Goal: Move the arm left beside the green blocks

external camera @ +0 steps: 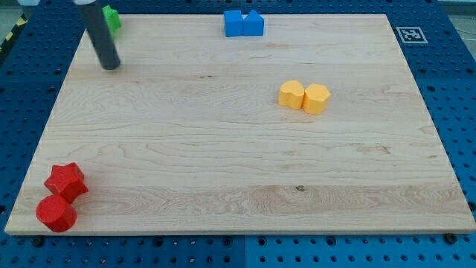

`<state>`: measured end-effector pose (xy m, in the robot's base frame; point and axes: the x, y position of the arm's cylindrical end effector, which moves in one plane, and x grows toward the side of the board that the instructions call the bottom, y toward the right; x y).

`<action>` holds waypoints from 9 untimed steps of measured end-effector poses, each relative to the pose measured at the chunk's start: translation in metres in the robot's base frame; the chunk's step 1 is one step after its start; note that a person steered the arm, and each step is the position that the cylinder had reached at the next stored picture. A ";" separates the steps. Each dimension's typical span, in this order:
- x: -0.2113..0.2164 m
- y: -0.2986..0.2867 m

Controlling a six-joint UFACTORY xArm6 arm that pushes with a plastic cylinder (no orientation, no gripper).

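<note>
Nearest me, a red star (66, 181) and a red cylinder (56, 214) are touching in the board's (223, 164) bottom left corner. Two yellow blocks (304, 97) are sitting side by side right of centre. Two blue blocks (244, 24) are touching at the top edge. My tip (111, 65) is moving near the top left corner, just below the green block (112, 18), partly hidden by the rod. I'm running no jaws here, only the rod.
</note>
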<state>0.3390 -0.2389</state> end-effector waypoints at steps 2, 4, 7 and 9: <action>0.022 -0.036; -0.010 -0.066; -0.056 -0.063; -0.092 -0.057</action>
<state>0.2471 -0.2959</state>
